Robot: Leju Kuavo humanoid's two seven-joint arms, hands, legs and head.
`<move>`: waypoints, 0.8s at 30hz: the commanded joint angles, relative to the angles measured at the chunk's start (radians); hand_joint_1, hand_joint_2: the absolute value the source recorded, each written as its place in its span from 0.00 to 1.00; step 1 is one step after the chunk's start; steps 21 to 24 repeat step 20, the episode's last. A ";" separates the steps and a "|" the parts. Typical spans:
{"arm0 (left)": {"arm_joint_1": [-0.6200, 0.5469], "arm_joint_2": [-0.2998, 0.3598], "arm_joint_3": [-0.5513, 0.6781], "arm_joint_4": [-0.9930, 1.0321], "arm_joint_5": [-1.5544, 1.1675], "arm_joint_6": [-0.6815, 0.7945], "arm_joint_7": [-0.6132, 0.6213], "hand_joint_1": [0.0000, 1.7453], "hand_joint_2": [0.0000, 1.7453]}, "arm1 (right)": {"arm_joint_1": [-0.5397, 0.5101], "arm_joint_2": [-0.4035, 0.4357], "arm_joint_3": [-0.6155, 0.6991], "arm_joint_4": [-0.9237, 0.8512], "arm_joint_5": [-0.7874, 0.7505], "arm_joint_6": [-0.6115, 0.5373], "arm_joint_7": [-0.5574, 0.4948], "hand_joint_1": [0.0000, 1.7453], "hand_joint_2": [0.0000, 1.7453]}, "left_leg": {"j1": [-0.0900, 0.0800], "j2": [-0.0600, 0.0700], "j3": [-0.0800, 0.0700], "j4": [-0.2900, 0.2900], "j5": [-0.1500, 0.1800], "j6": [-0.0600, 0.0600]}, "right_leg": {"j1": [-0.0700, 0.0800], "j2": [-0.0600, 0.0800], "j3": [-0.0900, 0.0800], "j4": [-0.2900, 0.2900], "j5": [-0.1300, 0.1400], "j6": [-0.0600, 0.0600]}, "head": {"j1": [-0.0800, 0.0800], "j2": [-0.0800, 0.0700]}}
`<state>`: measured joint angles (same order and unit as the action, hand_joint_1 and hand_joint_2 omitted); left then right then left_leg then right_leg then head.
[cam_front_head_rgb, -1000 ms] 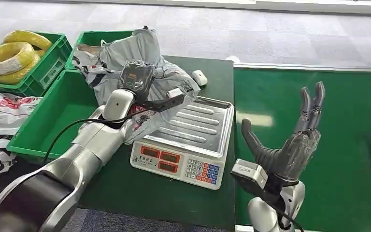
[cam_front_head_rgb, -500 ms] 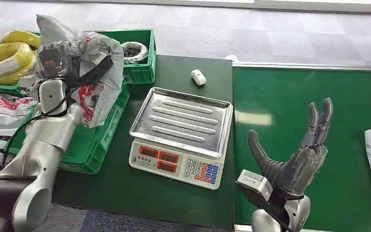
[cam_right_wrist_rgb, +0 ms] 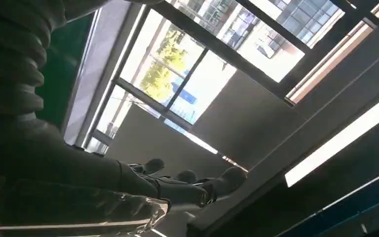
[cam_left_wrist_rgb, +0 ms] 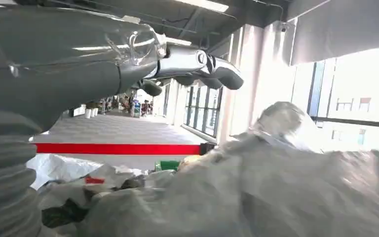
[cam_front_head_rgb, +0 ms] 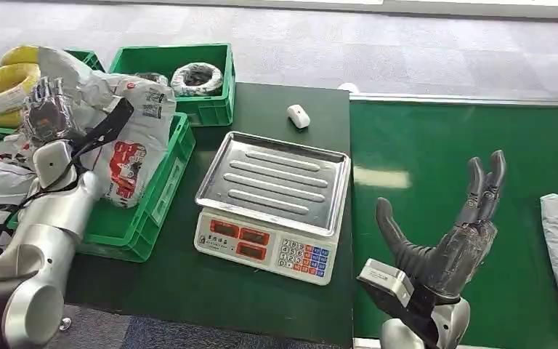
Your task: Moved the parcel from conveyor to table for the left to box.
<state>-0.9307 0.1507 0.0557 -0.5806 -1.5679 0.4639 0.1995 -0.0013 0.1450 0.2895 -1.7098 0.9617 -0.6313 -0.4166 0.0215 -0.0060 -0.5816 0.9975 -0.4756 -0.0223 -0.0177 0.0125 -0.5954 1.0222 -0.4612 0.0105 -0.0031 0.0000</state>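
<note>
L hand [cam_front_head_rgb: 47,116] fingers are open, having released the grey parcel [cam_front_head_rgb: 127,138] over the green bin [cam_front_head_rgb: 156,200]; R hand [cam_front_head_rgb: 454,233] fingers spread wide, holding nothing.

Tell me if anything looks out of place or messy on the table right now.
The grey parcel released by the left robot hand hangs crumpled over the rim of the green crate, not lying inside. A small white object lies loose behind the scale.
</note>
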 commanded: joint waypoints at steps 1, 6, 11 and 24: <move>-0.020 -0.034 0.060 0.099 -0.002 0.045 -0.037 0.00 1.00 | -0.019 -0.018 -0.016 0.032 -0.005 -0.015 -0.002 0.00 1.00 | 0.000 -0.001 0.002 -0.002 0.001 0.002 | 0.000 -0.002 0.003 -0.003 0.001 -0.001 | 0.000 0.000; 0.028 -0.099 0.106 -0.093 0.072 0.218 -0.191 0.00 1.00 | -0.025 -0.021 -0.010 0.042 -0.018 -0.027 -0.006 0.00 1.00 | 0.000 -0.002 0.000 0.000 0.001 0.001 | 0.001 -0.003 0.001 -0.001 0.000 -0.001 | 0.000 0.000; 0.104 -0.148 0.119 -0.339 0.110 0.234 -0.251 0.00 1.00 | -0.030 -0.023 -0.005 0.048 -0.022 -0.032 -0.004 0.00 1.00 | 0.000 -0.002 0.000 -0.001 0.001 0.002 | 0.001 -0.003 0.002 -0.002 0.001 -0.001 | 0.000 0.000; 0.218 -0.446 0.306 -0.913 0.457 0.234 -0.827 0.00 1.00 | -0.052 -0.037 0.014 0.092 -0.035 -0.067 0.002 0.00 1.00 | 0.001 -0.002 -0.002 0.001 0.000 0.002 | 0.001 -0.004 0.000 -0.002 0.000 0.000 | 0.000 0.000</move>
